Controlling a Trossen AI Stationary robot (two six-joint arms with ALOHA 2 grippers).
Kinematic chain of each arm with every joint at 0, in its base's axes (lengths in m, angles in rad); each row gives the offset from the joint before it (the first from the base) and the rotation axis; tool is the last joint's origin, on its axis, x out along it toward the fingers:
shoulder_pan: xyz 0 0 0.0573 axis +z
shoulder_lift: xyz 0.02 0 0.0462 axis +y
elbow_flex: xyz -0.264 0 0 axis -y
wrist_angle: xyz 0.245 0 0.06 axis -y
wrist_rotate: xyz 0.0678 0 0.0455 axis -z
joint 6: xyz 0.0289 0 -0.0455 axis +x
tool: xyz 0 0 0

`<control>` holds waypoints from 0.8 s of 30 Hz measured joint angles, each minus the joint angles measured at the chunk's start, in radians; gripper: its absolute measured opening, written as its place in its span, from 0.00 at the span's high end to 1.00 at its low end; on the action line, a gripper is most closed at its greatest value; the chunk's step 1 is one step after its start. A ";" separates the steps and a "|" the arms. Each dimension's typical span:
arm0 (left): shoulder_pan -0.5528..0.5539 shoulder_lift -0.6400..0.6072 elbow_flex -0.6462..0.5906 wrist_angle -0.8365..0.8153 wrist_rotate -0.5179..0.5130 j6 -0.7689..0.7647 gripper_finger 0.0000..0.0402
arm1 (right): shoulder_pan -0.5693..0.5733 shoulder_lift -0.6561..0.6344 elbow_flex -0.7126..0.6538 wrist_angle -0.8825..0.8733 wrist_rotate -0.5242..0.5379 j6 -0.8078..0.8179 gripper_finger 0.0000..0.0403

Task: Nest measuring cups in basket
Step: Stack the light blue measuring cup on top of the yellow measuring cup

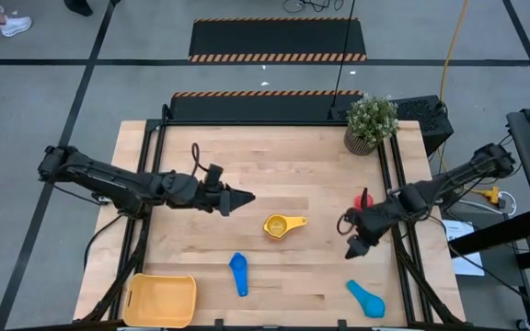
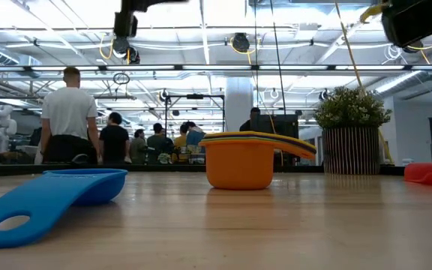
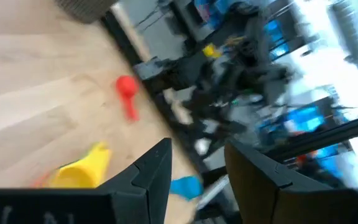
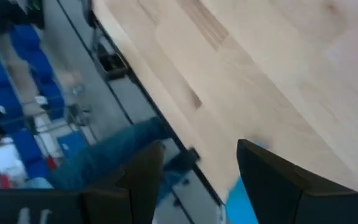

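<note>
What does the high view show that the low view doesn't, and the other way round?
Only the high view: the basket at the table's near left corner, a light blue cup near the right edge, and both tools, left and right, empty above the table. Only the low view: people standing in the room behind. Both: the stacked yellow cup, the blue cup, the red cup, the plant.

Potted plant (image 1: 371,122) at table (image 1: 274,156) corner, people (image 2: 70,116) beyond, perhaps working.
</note>
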 joint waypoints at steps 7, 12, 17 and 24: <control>-0.023 0.046 0.001 0.037 0.001 -0.032 0.63 | 0.148 0.014 0.011 -0.019 0.002 0.006 0.51; -0.032 0.063 0.002 0.045 0.001 -0.058 0.63 | 0.238 0.044 0.011 0.019 0.005 -0.253 0.51; -0.032 0.062 0.001 0.068 0.000 -0.074 0.63 | 0.263 0.093 0.011 0.039 0.004 -0.506 0.51; -0.043 0.062 0.001 0.069 0.001 -0.091 0.63 | 0.238 0.236 0.011 0.059 -0.085 -0.698 0.51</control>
